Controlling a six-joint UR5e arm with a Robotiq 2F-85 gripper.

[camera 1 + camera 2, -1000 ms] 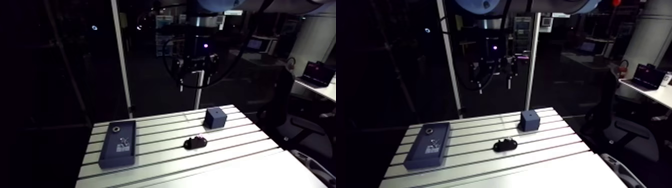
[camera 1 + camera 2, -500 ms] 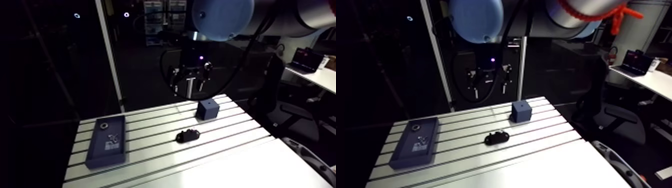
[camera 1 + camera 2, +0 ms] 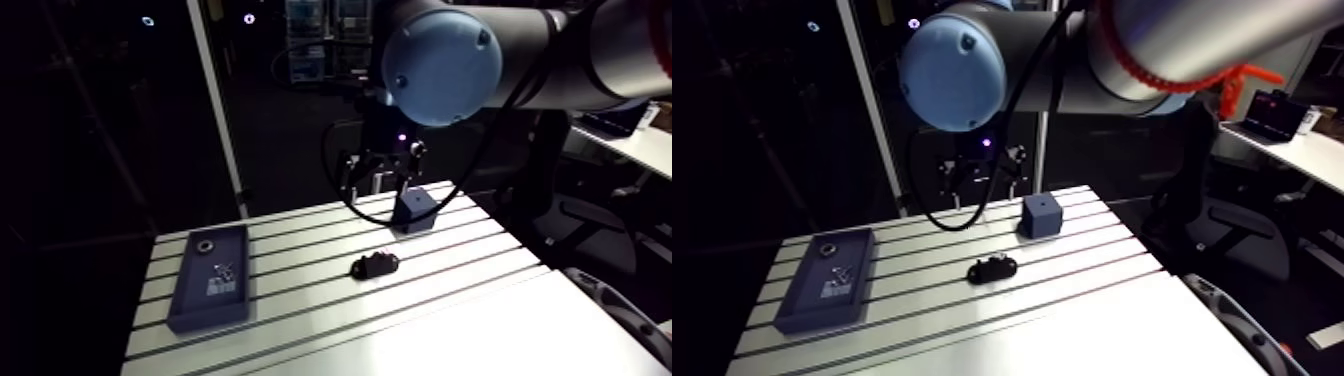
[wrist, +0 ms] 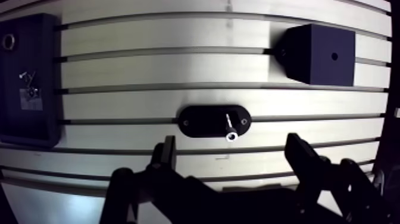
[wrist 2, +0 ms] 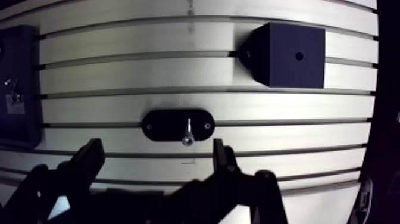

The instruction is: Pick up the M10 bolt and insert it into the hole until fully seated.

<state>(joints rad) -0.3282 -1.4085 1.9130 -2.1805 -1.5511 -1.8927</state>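
Three dark things sit on my slotted bench (image 4: 149, 71): an oval holder (image 4: 199, 121), a cube (image 4: 318, 53) with a hole (image 4: 334, 56) in its top, and a flat tray (image 4: 27, 77) holding small parts. The bolt (image 4: 229, 126) lies on the holder, just ahead of my pincer (image 4: 232, 149), whose fingers (image 4: 303, 158) are spread wide, gripping nothing.

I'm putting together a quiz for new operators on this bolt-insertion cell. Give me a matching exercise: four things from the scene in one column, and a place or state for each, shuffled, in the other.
Things
1. bolt
2. cube block
3. tray
4. gripper

Places or states
A. open, holding nothing
B. one small hole in its top face
C. on the black oval holder
D. holds a metal ring

Pairs: 1-C, 2-B, 3-D, 4-A.
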